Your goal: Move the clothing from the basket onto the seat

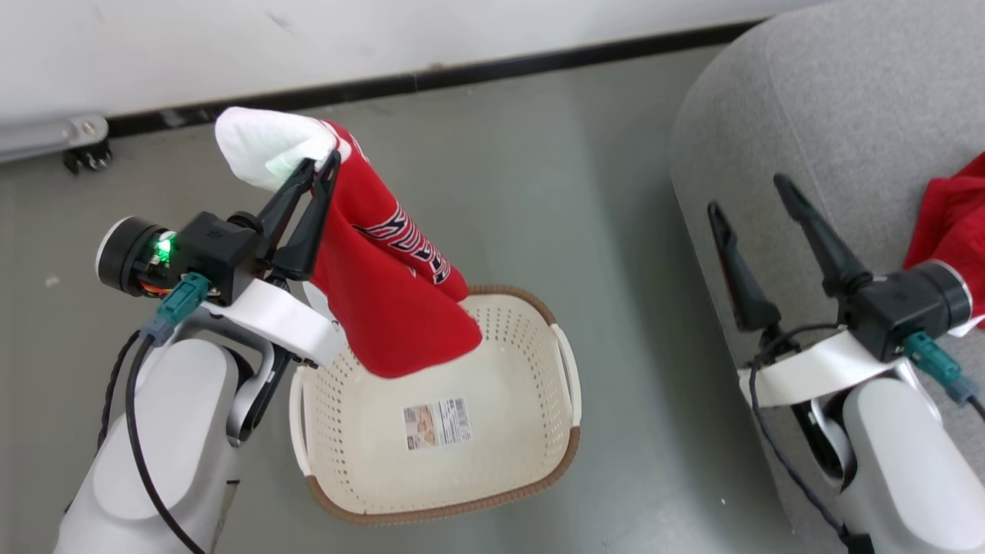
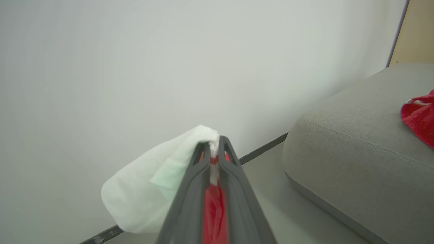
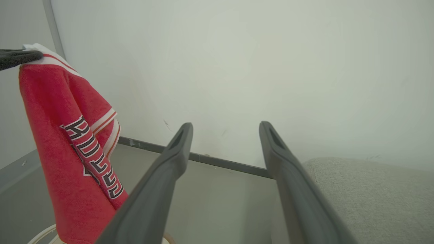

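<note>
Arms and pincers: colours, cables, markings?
Pale grey forearm shells. Left pincer and right pincer: two long dark tapered fingers on a black wrist block, white bracket, teal connector, black cable. Green light on the left wrist.

A red jersey (image 1: 392,308) with white trim and black lettering hangs at centre left, pinched at its white end by the left gripper (image 1: 323,163). Its lower edge overlaps the far corner of the cream perforated basket (image 1: 439,514), bottom centre. Another red garment (image 1: 954,223) lies on the grey seat (image 1: 831,100), far right.
</note>
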Robot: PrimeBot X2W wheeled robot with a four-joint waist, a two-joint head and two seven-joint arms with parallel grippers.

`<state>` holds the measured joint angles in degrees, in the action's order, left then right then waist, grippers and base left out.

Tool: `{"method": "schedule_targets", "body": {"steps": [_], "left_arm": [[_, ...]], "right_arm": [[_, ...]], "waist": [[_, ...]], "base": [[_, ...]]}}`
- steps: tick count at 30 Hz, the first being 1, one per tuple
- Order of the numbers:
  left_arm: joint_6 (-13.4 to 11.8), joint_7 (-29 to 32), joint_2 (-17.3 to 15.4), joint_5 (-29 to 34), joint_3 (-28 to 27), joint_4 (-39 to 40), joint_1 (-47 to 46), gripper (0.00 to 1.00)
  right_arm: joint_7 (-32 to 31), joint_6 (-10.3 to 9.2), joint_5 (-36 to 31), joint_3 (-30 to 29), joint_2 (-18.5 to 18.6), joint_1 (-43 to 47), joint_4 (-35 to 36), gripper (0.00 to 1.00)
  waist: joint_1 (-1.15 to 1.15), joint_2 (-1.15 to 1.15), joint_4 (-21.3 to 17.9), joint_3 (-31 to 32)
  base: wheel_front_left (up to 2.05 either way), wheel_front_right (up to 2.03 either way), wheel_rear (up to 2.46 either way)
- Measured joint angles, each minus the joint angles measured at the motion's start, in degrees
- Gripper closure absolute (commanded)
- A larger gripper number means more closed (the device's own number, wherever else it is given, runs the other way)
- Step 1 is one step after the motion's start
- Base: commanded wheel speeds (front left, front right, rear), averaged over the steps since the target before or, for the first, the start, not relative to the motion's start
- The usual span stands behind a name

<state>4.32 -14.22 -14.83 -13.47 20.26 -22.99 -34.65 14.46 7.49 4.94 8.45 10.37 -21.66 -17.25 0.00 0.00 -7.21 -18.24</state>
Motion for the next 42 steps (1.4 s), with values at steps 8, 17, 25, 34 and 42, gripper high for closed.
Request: {"method": "schedule_targets", "body": {"steps": [8, 17, 25, 34, 42], "left_arm": [[1.2, 0.1, -0.6, -0.3, 1.7, 0.9, 0.0, 1.0], [1.8, 3.2, -0.2, -0.5, 4.3, 2.4, -1.2, 1.0], [2.5, 6.9, 0.5, -2.3, 6.9, 3.2, -3.0, 1.0], [2.8, 11.0, 1.3, -3.9, 10.4, 4.5, -4.6, 1.0], [2.8, 12.8, 2.7, -6.4, 12.8, 6.7, -6.4, 1.0]], "right_arm": [[0.0, 0.0, 2.6, 6.0, 1.6, 2.4, -3.6, 0.0], [0.0, 0.0, 6.1, 15.5, 2.8, 3.5, -6.5, 0.0], [0.0, 0.0, 9.4, 20.9, 3.3, 4.3, -8.8, 0.0], [0.0, 0.0, 11.2, 26.2, 4.0, 4.2, -11.2, 0.0], [0.0, 0.0, 11.3, 27.5, 6.3, 2.6, -13.6, 0.0]], "waist": [[0.0, 0.0, 1.1, 5.1], [0.0, 0.0, 2.0, 10.1], [0.0, 0.0, 2.6, 13.8], [0.0, 0.0, 3.2, 16.7], [0.0, 0.0, 3.9, 18.2]], "base": [[0.0, 0.0, 0.0], [0.0, 0.0, 0.0], [0.0, 0.0, 0.0], [0.0, 0.0, 0.0], [0.0, 0.0, 0.0]]}}
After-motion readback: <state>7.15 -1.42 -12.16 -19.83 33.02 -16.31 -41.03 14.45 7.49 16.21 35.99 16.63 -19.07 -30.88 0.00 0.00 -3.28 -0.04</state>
